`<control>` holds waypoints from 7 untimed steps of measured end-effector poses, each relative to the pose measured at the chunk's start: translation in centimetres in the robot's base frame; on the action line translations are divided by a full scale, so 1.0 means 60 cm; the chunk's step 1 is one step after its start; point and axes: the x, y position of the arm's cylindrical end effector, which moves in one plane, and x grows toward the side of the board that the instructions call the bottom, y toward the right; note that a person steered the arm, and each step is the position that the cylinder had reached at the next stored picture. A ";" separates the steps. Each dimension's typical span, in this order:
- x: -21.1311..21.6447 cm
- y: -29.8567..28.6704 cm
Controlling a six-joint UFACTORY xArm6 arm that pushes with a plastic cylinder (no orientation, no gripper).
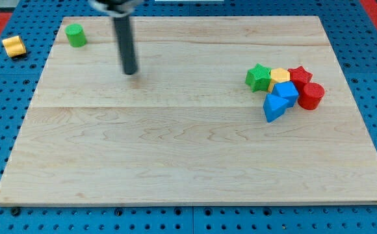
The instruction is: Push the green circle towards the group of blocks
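Note:
The green circle (pixel 76 35), a short green cylinder, stands near the top left corner of the wooden board (pixel 175 162). My tip (pixel 131 72) is on the board to the right of it and a little lower, apart from it. The group of blocks sits at the right: a green star (pixel 259 77), a yellow block (pixel 279 75), a red star (pixel 299 75), a red cylinder (pixel 311 95), a blue cube (pixel 286 93) and a blue triangular block (pixel 273 108), all packed together.
A yellow block (pixel 13 46) lies off the board on the blue pegboard (pixel 0 130) at the top left. The board's edges drop onto the pegboard all around.

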 end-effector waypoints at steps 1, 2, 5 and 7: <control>-0.022 -0.162; -0.042 -0.237; -0.172 -0.078; -0.263 -0.164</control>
